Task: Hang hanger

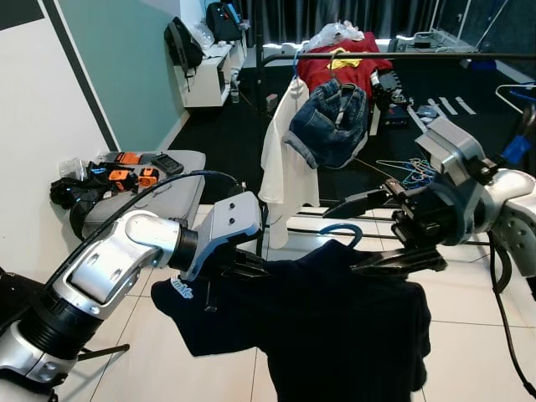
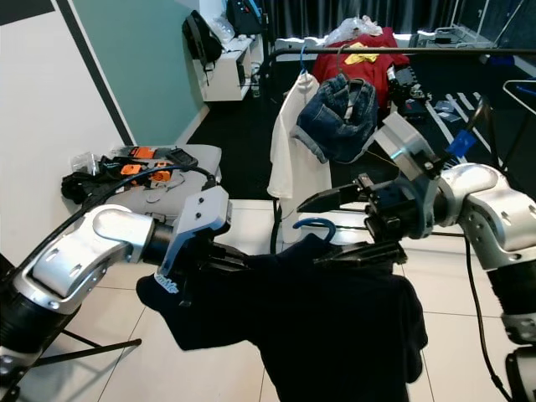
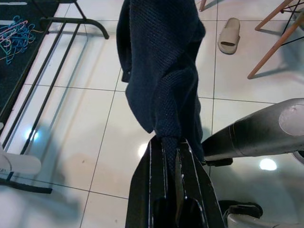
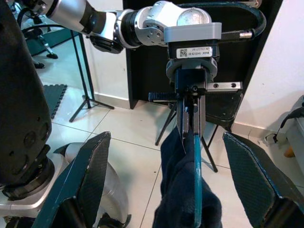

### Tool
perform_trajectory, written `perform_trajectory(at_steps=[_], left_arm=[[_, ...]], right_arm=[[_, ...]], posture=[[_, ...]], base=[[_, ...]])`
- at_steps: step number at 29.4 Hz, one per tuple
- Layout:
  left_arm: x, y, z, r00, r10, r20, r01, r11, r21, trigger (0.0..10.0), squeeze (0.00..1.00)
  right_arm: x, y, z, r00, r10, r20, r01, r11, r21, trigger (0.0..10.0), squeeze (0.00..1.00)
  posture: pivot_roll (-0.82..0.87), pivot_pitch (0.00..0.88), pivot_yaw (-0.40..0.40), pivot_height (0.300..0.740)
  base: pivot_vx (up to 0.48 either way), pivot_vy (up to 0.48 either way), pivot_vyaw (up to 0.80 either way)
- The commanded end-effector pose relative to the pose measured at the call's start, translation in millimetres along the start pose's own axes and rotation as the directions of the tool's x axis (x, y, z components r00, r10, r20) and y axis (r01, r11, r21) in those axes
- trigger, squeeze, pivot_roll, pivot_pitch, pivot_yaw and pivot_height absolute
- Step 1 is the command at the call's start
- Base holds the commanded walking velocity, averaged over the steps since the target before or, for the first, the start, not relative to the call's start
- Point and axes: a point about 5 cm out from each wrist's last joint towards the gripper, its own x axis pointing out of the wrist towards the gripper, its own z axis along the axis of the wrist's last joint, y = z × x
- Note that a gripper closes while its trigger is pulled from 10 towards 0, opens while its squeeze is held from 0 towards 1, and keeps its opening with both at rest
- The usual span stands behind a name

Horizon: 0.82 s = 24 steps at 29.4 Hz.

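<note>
Hanger held in the left pincer, rail up ahead and higher.

I have the left pincer point(image 1: 243, 266) pinching the dark shirt point(image 1: 335, 327) at one shoulder; the right pincer point(image 1: 394, 230) stands spread around the hanger's hook. The hanger point(image 1: 342, 232) lies crosswise between them, its blue hook poking up mid-shirt. The rail point(image 1: 402, 56) runs across, beyond and above (left arm carries the load).

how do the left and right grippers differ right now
The left gripper is shut on the dark navy shirt, its fingers pinching a shoulder fold together with the blue hanger. The right gripper is open, fingers spread wide, one above and one lying on the shirt near the hanger's hook. Both sit at about the same height before the clothes rail.
</note>
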Motion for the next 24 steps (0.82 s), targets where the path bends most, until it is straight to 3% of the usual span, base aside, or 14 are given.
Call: perform_trajectory(at_steps=[1, 5, 6, 7, 8, 9, 10, 24], left_arm=[[-2.5, 2.0, 12, 1.0, 0.01, 0.029, -0.011, 0.999, 0.04, 10.0, 0.0], [-1.8, 0.4, 16, 0.999, 0.006, 0.036, -0.007, 0.999, 0.048, 10.0, 0.0], [-1.2, -0.5, 20, 0.999, 0.002, 0.046, -0.005, 0.998, 0.058, 10.0, 0.0], [-1.2, -0.5, 20, 0.999, 0.002, 0.046, -0.005, 0.998, 0.058, 10.0, 0.0], [-0.5, -1.1, 24, 0.999, 0.002, 0.054, -0.006, 0.998, 0.068, 10.0, 0.0], [-0.5, -1.1, 24, 0.999, 0.002, 0.054, -0.006, 0.998, 0.068, 10.0, 0.0], [0.2, -1.5, 28, 0.998, 0.001, 0.065, -0.006, 0.997, 0.077, 10.0, 0.0], [1.5, -5.6, 44, 0.993, -0.022, 0.117, 0.009, 0.994, 0.112, 10.0, 0.0]], right_arm=[[0.7, -5.4, 3, 1.0, -0.023, -0.014, 0.022, 0.999, -0.038, 10.0, 0.0], [0.6, -8.1, 3, 0.998, -0.055, -0.022, 0.054, 0.998, -0.04, 10.0, 0.0], [0.7, -10.2, 0, 0.996, -0.084, -0.036, 0.083, 0.996, -0.035, 8.7, 0.0], [0.7, -10.2, 0, 0.996, -0.084, -0.036, 0.083, 0.996, -0.035, 8.7, 0.0], [1.5, -11.9, -3, 0.993, -0.111, -0.05, 0.11, 0.994, -0.028, 3.0, 0.0], [1.5, -11.9, -3, 0.993, -0.111, -0.05, 0.11, 0.994, -0.028, 3.0, 0.0], [2.5, -12.0, -6, 0.991, -0.121, -0.061, 0.12, 0.993, -0.021, 0.1, 0.0], [8.2, -14.6, -13, 0.99, -0.125, -0.06, 0.125, 0.992, -0.003, 0.0, 0.0]], posture=[[-0.17, 0.0, 0.033, 0.74], [-0.17, 0.0, 0.034, 0.74], [-0.17, 0.0, 0.033, 0.74], [-0.17, 0.0, 0.033, 0.74], [-0.17, 0.0, 0.033, 0.74], [-0.17, 0.0, 0.033, 0.74], [-0.17, 0.0, 0.033, 0.74], [-0.16, 0.0, 0.029, 0.74]], base=[[0.0, 0.0, 0.0], [0.0, 0.0, 0.0], [0.0, 0.0, 0.0], [0.0, 0.0, 0.0], [0.0, 0.0, 0.0], [0.0, 0.0, 0.0], [0.0, 0.0, 0.0], [0.0, 0.0, 0.0]])
